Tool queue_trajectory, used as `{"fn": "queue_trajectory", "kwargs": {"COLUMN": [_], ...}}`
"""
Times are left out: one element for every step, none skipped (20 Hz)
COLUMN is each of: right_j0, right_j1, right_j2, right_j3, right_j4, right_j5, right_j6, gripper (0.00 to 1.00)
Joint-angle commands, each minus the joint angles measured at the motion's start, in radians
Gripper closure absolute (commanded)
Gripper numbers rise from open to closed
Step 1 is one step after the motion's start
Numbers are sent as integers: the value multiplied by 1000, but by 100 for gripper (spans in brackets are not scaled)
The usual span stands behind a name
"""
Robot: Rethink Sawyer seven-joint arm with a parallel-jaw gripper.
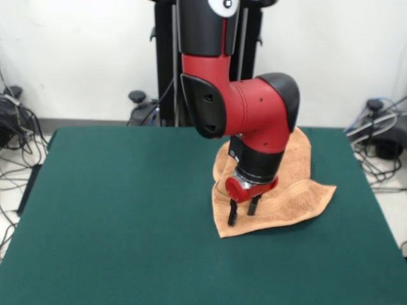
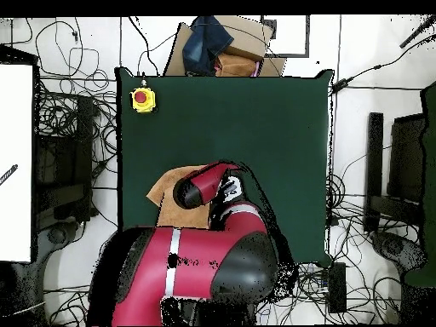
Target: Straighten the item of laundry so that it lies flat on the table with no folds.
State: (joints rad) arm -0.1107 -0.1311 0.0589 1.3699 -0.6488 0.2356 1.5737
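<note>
The item of laundry (image 1: 294, 189) is a peach-orange towel lying rumpled on the right half of the dark green table (image 1: 121, 210). One corner juts toward the right edge, and the far part is hidden behind the arm. My gripper (image 1: 243, 215) points down over the towel's near-left part. Its two black fingers (image 1: 232, 215) are open and spread apart just above or on the cloth, with nothing between them. In the overhead view the arm covers most of the towel (image 2: 164, 191), leaving a broad piece with one corner showing on the table (image 2: 255, 111). The gripper is hidden there.
A yellow box with a red button (image 2: 143, 100) sits on one corner of the table. Cardboard and dark cloth (image 2: 217, 47) lie beyond the table's edge. Cables crowd the floor on both sides.
</note>
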Motion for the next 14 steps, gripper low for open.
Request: {"fn": "queue_trajectory", "kwargs": {"right_j0": [-9,-9,-8,-7,-6,-6,-7,-8,-8,-8,-7,-7,-7,-11], "right_j1": [82,82,80,75,69,62,57,55,53,55,58,62,63,61], "right_j2": [62,61,59,58,55,54,53,52,51,49,47,49,50,55], "right_j3": [-22,-21,-19,-17,-11,-5,0,2,3,1,-3,-7,-7,-4], "right_j4": [-49,-49,-50,-48,-47,-44,-43,-44,-44,-45,-47,-49,-51,-53], "right_j5": [150,153,160,167,175,186,191,195,199,202,199,194,188,184], "right_j6": [-90,-92,-95,-96,-96,-99,-100,-101,-103,-105,-103,-102,-102,-105], "gripper": [0,0,0,0,0,0,0,0,0,0,0,0,0,0]}}
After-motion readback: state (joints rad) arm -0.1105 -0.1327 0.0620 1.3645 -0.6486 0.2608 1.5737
